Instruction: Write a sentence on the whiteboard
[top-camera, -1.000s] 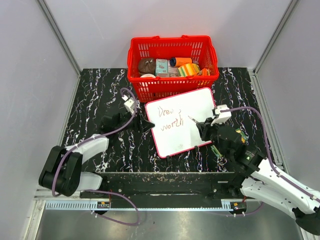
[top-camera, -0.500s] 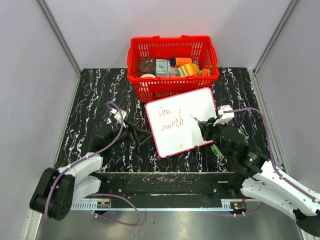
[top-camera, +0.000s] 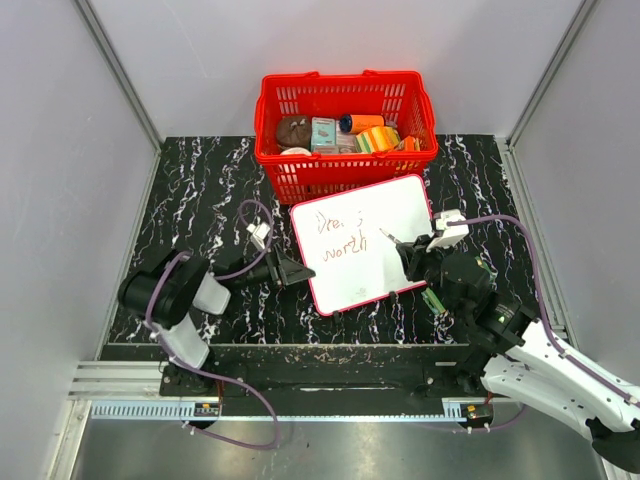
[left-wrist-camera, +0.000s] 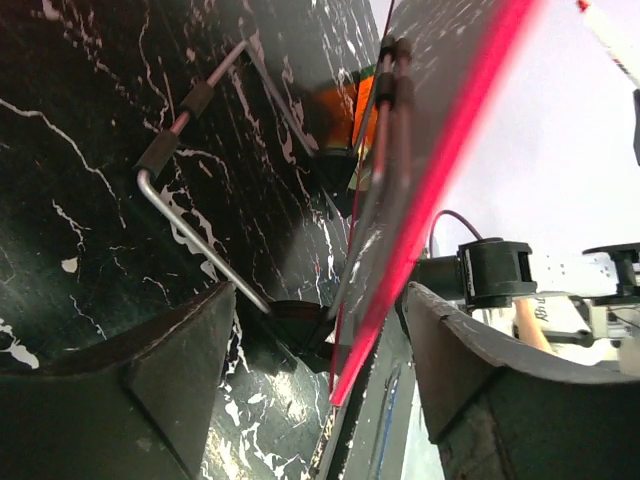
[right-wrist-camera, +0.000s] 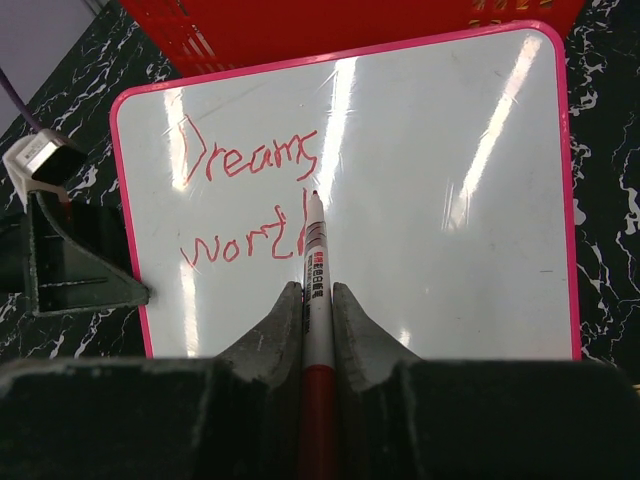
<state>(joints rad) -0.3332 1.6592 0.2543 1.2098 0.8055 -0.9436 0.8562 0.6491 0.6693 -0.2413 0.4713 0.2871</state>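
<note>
The whiteboard lies tilted on the black marbled table in front of the red basket; it also shows in the right wrist view. The sentence in red reads "Dreams" over "wort" with one further stroke; it also shows from above. My right gripper is shut on a red-and-white marker, its tip at the end of the second line. From above, this gripper is over the board's right half. My left gripper is open, with the board's red rim between its jaws; from above it is at the board's left edge.
The red basket holding several items stands behind the board. A bent metal wire with black sleeves stands under the board and props it up. Grey walls enclose the table on the left, right and back.
The left arm has swung and folded nearer its base, and its gripper has come back to the board's left edge, lower down. The right gripper with the marker has shifted slightly.
</note>
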